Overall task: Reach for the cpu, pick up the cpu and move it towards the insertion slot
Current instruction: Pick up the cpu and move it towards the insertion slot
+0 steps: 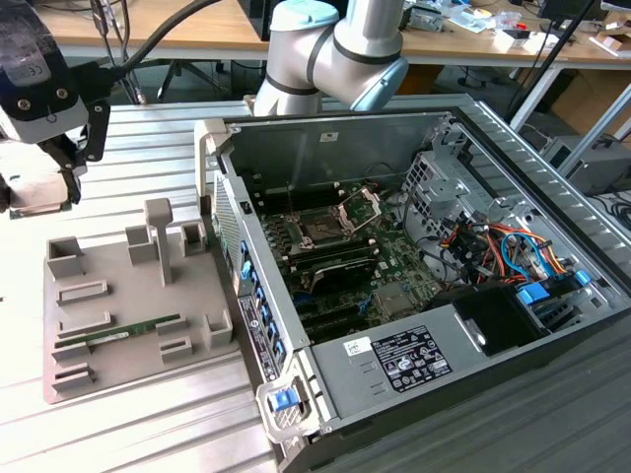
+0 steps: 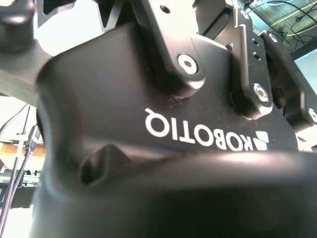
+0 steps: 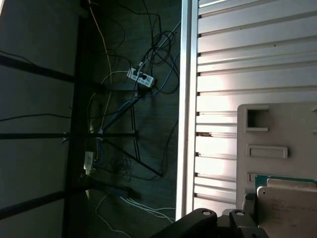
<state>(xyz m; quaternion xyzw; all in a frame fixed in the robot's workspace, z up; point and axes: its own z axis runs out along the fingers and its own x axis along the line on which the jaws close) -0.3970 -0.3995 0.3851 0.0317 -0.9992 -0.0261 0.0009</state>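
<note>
The open computer case (image 1: pixel 394 128) is taking up most of the exterior view's right half, a box of dull grey sheet metal with a green circuit board lying flat inside. It is sitting on a table (image 1: pixel 148 128) of ribbed, pale aluminium slats, whose long grooves are also showing in the first wrist view. On the exterior view's left, a matte grey moulded tray (image 1: pixel 128 305) with square pockets and upright posts is resting on those slats, with a long thin green memory stick (image 1: pixel 123 330) lying in one of its grooves. The silver, blue-capped arm (image 1: pixel 335 49) is rising behind the case.

The black gripper (image 1: pixel 59 163) is hanging at the far edge of the exterior view's left, beyond the tray, clamping the cpu (image 1: pixel 35 194). The cpu (image 3: pixel 290 210) is lying roughly level above the table, pale silvery face turned up and a green edge showing; being square, it has no long axis. The insertion slot (image 1: pixel 320 232), a dark square with its silver frame hinged open, is sitting well apart inside the case.
</note>
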